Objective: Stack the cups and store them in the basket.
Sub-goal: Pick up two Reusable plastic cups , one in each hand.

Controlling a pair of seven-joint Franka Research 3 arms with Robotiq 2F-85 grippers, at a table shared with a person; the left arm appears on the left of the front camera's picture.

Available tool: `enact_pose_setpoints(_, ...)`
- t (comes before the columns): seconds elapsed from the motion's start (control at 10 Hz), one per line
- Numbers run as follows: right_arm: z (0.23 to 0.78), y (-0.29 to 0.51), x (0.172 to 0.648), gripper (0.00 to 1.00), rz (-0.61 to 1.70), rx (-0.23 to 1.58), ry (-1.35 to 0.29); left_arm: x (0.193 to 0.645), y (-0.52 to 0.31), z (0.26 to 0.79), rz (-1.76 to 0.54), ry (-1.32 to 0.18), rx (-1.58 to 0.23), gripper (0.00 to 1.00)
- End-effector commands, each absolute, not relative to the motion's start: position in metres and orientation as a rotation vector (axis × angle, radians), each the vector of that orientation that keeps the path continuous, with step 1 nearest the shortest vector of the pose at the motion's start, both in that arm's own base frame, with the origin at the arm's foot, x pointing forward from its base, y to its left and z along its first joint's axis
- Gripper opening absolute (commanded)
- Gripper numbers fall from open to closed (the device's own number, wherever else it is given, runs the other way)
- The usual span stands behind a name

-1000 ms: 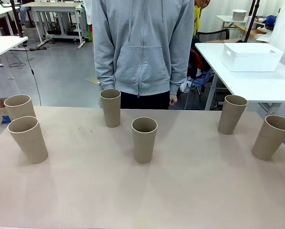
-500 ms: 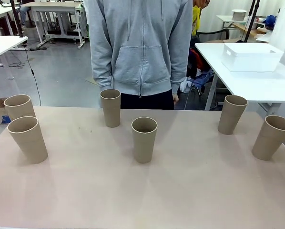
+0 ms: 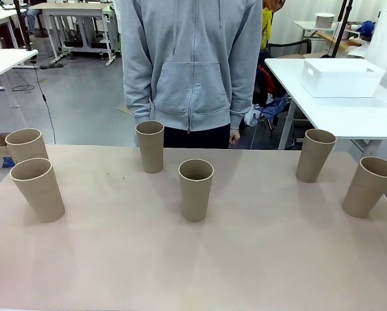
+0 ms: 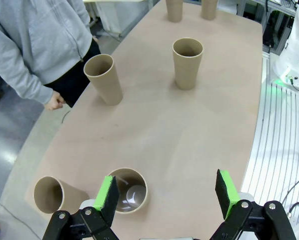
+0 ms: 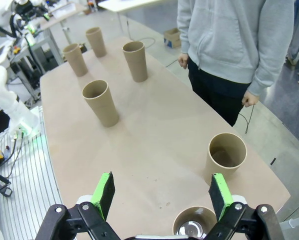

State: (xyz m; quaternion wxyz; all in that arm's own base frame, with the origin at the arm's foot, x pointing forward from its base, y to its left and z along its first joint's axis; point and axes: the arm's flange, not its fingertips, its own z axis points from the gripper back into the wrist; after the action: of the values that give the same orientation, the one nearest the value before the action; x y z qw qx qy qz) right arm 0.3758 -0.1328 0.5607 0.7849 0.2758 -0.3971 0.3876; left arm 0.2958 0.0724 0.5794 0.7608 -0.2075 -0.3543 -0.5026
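Now | six cups (image 3: 196,188) upright, paired at left edge, middle, right edge of bench (image 3: 193,272) | left pincer (image 4: 165,183) released; right pincer (image 5: 161,181) released

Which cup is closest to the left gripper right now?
The cup seen from almost straight above, beside one green pad of the left gripper. Its neighbour stands farther out past that pad; the other four are far off.

No text, label or number is readable on the cups (image 3: 196,188) or elsewhere.

6 cups (image 3: 196,188) standing on tbl (image 3: 180,272), person (image 3: 193,65) behind.
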Motion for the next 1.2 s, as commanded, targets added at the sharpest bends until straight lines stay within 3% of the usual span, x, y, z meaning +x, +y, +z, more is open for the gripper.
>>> enact_pose_setpoints(0.0,0.562,-0.132,0.376,1.0,0.835,0.601,-0.858,0.295,0.071,0.58,-1.089,-0.774,-0.46,1.0)
enact_pose_setpoints(0.2,0.561,-0.133,0.376,1.0,0.836,0.595,-0.856,0.296,0.072,0.579,-1.094,-0.771,-0.452,1.0)
enact_pose_setpoints(0.4,0.555,-0.15,0.411,1.0,0.853,0.62,-0.861,0.352,0.103,0.576,-1.054,-0.812,-0.478,1.0)
enact_pose_setpoints(0.7,0.51,-0.193,0.44,1.0,0.924,0.794,-0.915,0.4,0.154,0.542,-1.119,-0.868,-0.589,1.0)
enact_pose_setpoints(1.1,0.461,-0.254,0.446,1.0,1.011,0.954,-1.06,0.431,0.222,0.48,-1.127,-1.039,-0.623,1.0)
